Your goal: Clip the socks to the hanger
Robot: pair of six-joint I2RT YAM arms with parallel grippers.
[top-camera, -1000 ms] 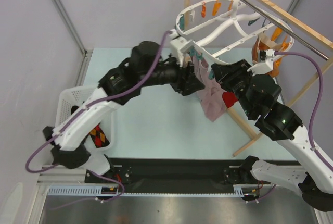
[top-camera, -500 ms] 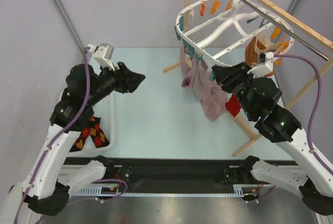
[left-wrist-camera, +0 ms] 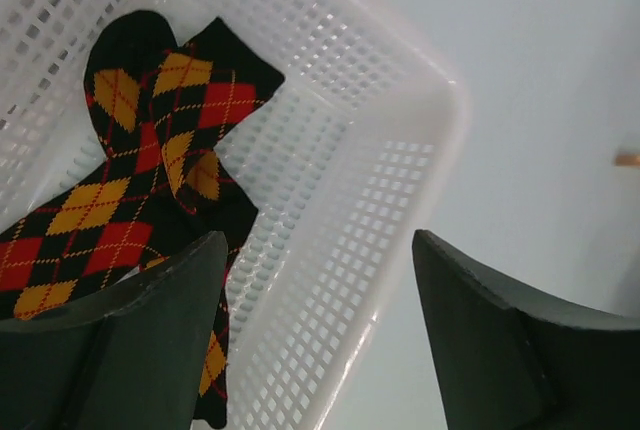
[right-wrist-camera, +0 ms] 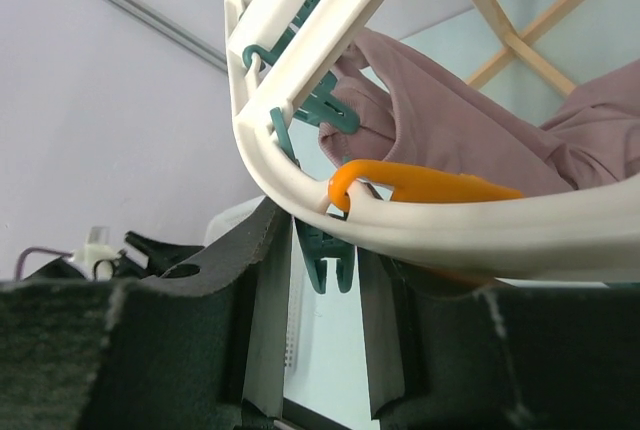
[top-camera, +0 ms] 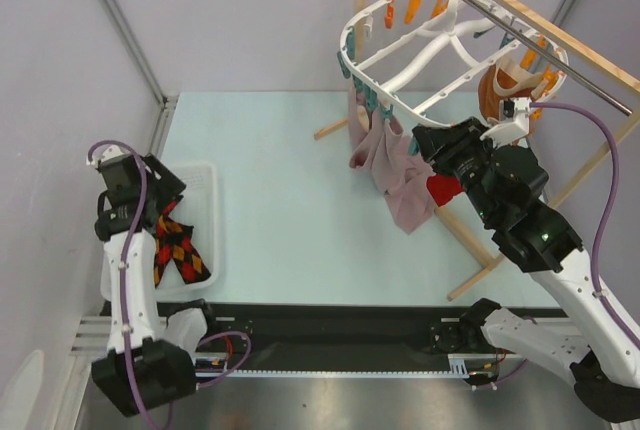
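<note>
The socks, black with red, orange and yellow diamonds, lie in a white basket at the left. They also show in the left wrist view. My left gripper hangs open and empty just above the basket's right wall, with the socks beside its left finger. The hanger, a white ring with teal and orange clips, hangs at the back right. My right gripper is at its near rim, pads shut against a dangling teal clip.
A mauve-pink cloth hangs clipped under the ring, left of my right gripper. An orange-brown garment hangs at the ring's far right. Wooden rack poles cross behind and slant down to the table.
My left arm has swung away from the hanger, down and left, and now hangs open over the basket with the socks. My right gripper has stayed at the hanger's rim.
</note>
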